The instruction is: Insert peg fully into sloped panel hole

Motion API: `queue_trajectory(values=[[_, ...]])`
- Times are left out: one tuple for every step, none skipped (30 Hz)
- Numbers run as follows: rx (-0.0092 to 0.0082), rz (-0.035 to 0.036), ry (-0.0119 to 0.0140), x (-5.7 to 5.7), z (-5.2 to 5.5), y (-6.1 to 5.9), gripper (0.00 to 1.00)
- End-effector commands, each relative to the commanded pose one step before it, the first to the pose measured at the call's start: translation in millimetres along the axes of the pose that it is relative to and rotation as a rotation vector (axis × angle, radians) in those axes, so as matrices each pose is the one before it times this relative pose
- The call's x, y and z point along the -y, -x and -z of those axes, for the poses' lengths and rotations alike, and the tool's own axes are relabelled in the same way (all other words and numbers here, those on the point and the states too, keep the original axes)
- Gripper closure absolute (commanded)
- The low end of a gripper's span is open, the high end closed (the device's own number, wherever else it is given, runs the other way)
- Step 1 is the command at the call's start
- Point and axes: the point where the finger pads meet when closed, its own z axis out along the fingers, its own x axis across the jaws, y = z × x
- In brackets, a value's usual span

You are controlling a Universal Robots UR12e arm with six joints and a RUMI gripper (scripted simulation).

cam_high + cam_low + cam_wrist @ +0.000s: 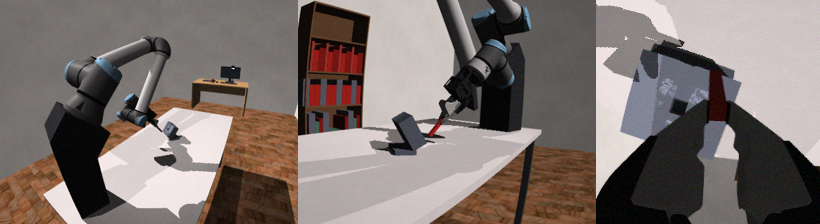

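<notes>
Gripper (446, 114) clamped on the red peg (435, 127), angled at the sloped panel (408, 129) on the white tabletop (474, 157); wood floor (559, 189), bookshelf (365, 63) behind.

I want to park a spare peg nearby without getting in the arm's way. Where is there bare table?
Bare stretches of the white table lie in front of the sloped panel toward the near edge. It is crowded between the panel and the black pedestal, where the gripper holds the red peg.
</notes>
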Motion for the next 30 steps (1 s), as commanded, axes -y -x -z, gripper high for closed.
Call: queue_trajectory(values=[[0.00334,-0.01628,0.02427,-3.26,2.08,-1.77,1.00],[0.00077,-0.00226,0.00320,-0.16,0.40,0.03,1.00],[0.00077,-0.00224,0.00315,-0.14,0.42,0.05,1.00],[0.00077,-0.00223,0.00312,-0.12,0.44,0.06,1.00],[0.00077,-0.00225,0.00313,-0.12,0.44,0.06,1.00],[0.00077,-0.00227,0.00315,-0.14,0.43,0.05,1.00],[0.00076,-0.00230,0.00318,-0.15,0.42,0.05,1.00],[0.00075,-0.00233,0.00321,-0.17,0.41,0.04,1.00],[0.00075,-0.00235,0.00323,-0.18,0.40,0.03,1.00],[0.00000,0.00000,0.00000,0.00,0.00,0.00,1.00],[0.00000,0.00000,0.00000,0.00,0.00,0.00,1.00],[0.00080,-0.00203,0.00268,0.13,0.64,0.20,1.00],[0.00074,-0.00242,0.00327,-0.20,0.39,0.03,1.00],[0.00073,-0.00243,0.00331,-0.22,0.38,0.02,1.00],[0.00073,-0.00244,0.00331,-0.22,0.38,0.02,1.00],[0.00073,-0.00244,0.00328,-0.21,0.39,0.03,1.00],[0.00074,-0.00240,0.00320,-0.16,0.43,0.06,1.00],[0.00074,-0.00238,0.00314,-0.13,0.46,0.08,1.00],[0.00074,-0.00239,0.00314,-0.13,0.46,0.08,1.00],[0.00074,-0.00237,0.00310,-0.11,0.48,0.09,1.00],[0.00074,-0.00236,0.00306,-0.09,0.50,0.11,1.00],[0.00073,-0.00238,0.00307,-0.09,0.50,0.11,1.00],[0.00073,-0.00240,0.00309,-0.11,0.49,0.10,1.00],[0.00072,-0.00243,0.00312,-0.12,0.48,0.09,1.00],[0.00072,-0.00246,0.00315,-0.14,0.47,0.09,1.00],[0.00071,-0.00248,0.00317,-0.15,0.46,0.08,1.00],[0.00000,0.00000,0.00000,0.00,0.00,0.00,1.00],[0.00000,0.00000,0.00000,0.00,0.00,0.00,1.00],[0.00077,-0.00212,0.00262,0.13,0.71,0.26,1.00],[0.00070,-0.00256,0.00321,-0.17,0.45,0.07,1.00]])
